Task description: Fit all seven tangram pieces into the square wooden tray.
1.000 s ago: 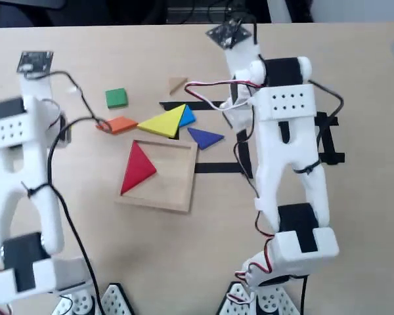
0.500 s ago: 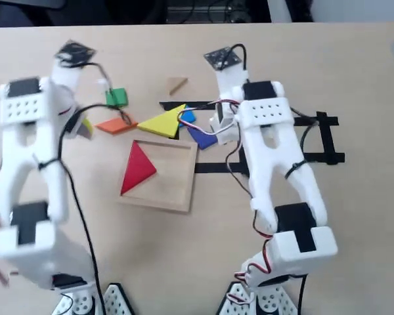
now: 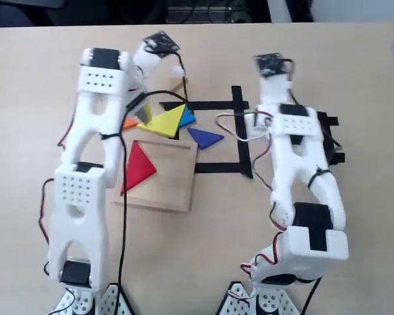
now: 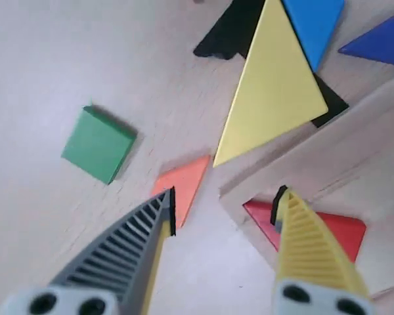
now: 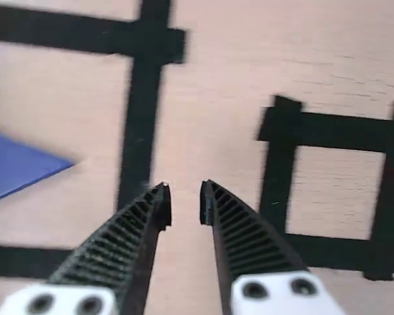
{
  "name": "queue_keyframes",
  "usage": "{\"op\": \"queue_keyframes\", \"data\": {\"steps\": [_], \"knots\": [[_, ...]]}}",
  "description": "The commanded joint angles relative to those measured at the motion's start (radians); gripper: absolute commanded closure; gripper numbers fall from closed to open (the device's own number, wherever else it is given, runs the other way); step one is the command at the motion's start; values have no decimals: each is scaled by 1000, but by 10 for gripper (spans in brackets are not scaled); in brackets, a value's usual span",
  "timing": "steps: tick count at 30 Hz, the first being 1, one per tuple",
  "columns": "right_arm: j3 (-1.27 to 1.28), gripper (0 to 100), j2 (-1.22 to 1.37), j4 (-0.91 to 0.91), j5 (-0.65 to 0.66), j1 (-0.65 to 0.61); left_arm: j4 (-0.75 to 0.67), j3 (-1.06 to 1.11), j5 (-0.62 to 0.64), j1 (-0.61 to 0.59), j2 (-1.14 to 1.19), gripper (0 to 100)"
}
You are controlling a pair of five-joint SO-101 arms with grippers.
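1. The left gripper [image 4: 224, 200] stands wide open and holds nothing. It hangs low over the table [image 4: 46, 59].
2. The orange piece [image 4: 184, 184] lies just by the tip of the grey finger [image 4: 131, 243]. The near corner of the tray [image 4: 328, 157] sits between the two tips, and the red triangle [image 4: 341, 230] lies in the tray under the yellow finger [image 4: 308, 243].
3. Ahead of the tips lies the yellow triangle [image 4: 272, 92], one corner reaching the tray rim. The light blue piece [image 4: 315, 23] is beyond it, and the green square [image 4: 97, 144] is off past the grey finger.
4. The right gripper [image 5: 184, 193] is barely parted and empty, over black tape [image 5: 141, 131]. The dark blue triangle [image 5: 13, 167] lies well off to its side.
5. To my eye the pieces are thin, stiff, light and smooth. Lying flat, they offer little edge and would likely skid under a glancing finger.
6. I would pinch the orange piece across its narrow width, with the fingertips pressed down to the table on either edge.
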Motion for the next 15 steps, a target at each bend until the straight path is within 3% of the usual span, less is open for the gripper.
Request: {"op": "queue_keyframes", "data": {"steps": [1, 7, 12, 15], "knots": [[53, 906, -44, -150, -5, 46, 51, -179, 12, 41, 83, 740], [74, 906, -44, -175, 2, 14, 104, -323, 77, 124, 180, 743], [76, 906, -44, -175, 2, 15, 71, -401, 137, 189, 264, 738], [76, 906, -44, -173, 2, 15, 63, -420, 138, 197, 333, 691]]}}
